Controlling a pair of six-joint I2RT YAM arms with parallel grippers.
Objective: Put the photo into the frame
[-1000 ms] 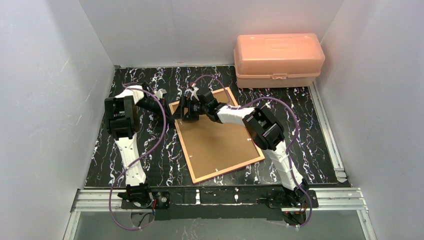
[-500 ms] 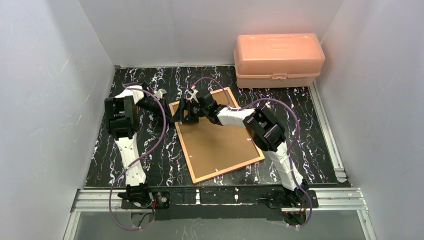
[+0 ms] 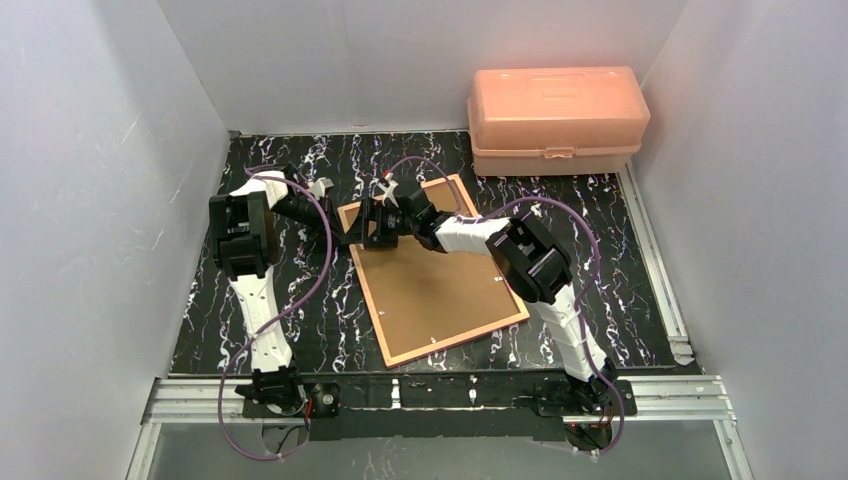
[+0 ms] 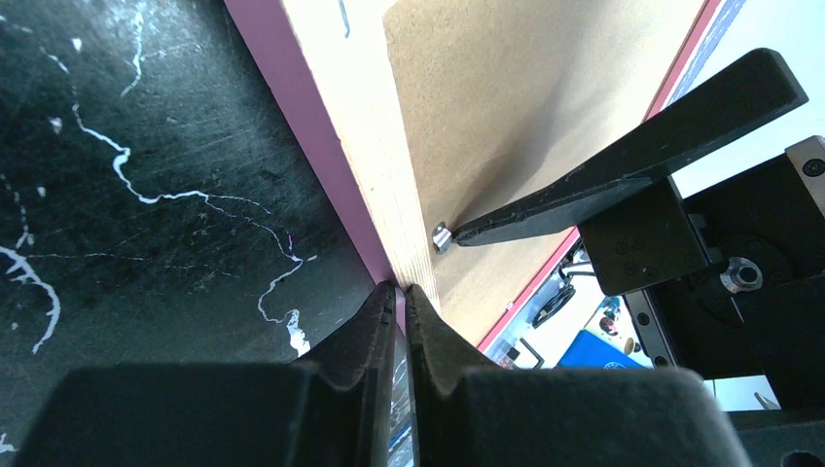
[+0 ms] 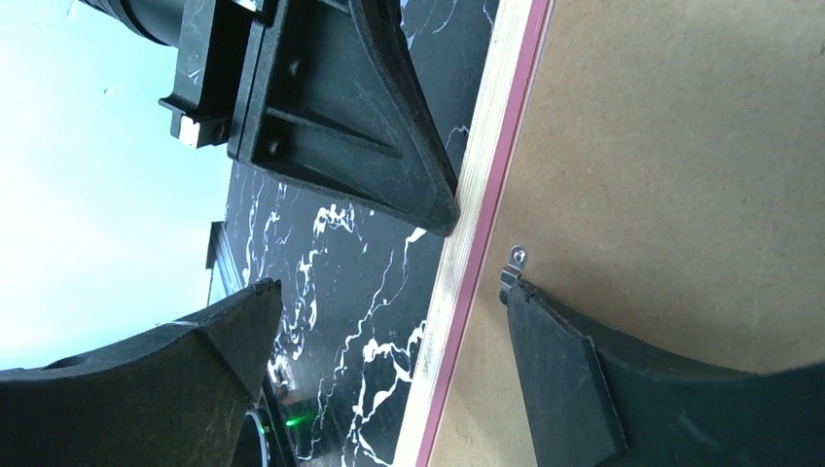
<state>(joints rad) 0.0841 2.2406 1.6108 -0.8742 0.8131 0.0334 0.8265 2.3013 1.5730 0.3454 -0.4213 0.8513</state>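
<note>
The frame lies face down on the black marbled mat, its tan back up and a brown backing board set inside it. The photo is hidden. My left gripper is shut, its tips pressed against the frame's outer left edge near the far corner. My right gripper stands open across that same edge. One fingertip touches a small metal tab on the board, the other hangs over the mat. In the left wrist view that finger meets the tab.
A peach plastic box stands at the back right, on the mat. White walls close in on the left, back and right. A metal rail carrying both arm bases runs along the near edge.
My right gripper has crept slightly toward the front along the frame's left edge. The left arm and the frame have not moved.
</note>
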